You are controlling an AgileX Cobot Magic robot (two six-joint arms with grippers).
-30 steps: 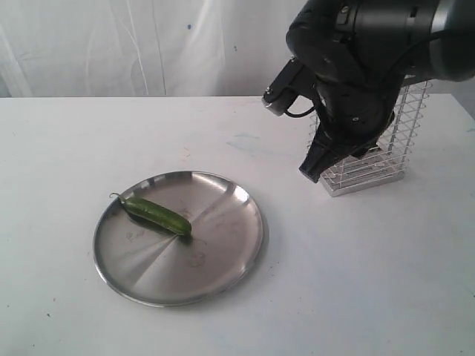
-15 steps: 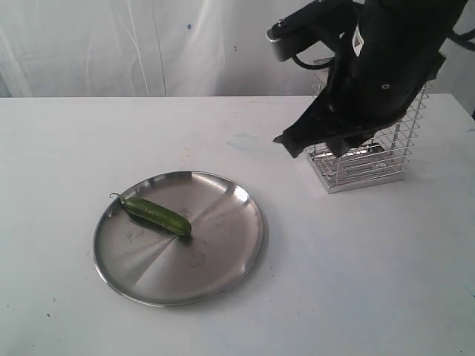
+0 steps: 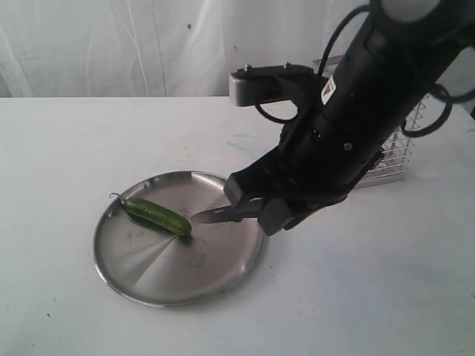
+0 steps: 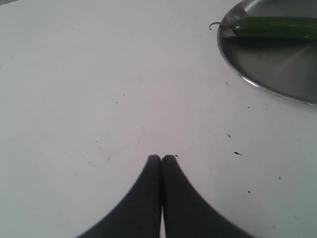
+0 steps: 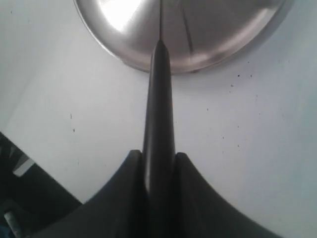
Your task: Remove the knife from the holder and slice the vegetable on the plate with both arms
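The green chilli (image 3: 156, 214) lies on the left half of the steel plate (image 3: 163, 274). My right gripper (image 3: 256, 209) is shut on the black handle of the knife (image 3: 214, 216). The blade points left, over the plate, and its tip is just beside the chilli's near end. In the right wrist view the knife (image 5: 159, 94) runs straight out from between the gripper's (image 5: 158, 156) fingers over the plate (image 5: 208, 34). My left gripper (image 4: 162, 157) is shut and empty above the bare table, off to the side of the plate (image 4: 277, 69) and the chilli (image 4: 277, 27). It is outside the exterior view.
The wire holder (image 3: 397, 159) stands at the back right, mostly hidden behind the right arm. A white curtain hangs behind the white table. In the right wrist view a dark table edge (image 5: 29, 198) shows.
The right arm has swung from the holder down and left to the plate. The knife, unseen before, now shows in its gripper with the tip by the chilli.
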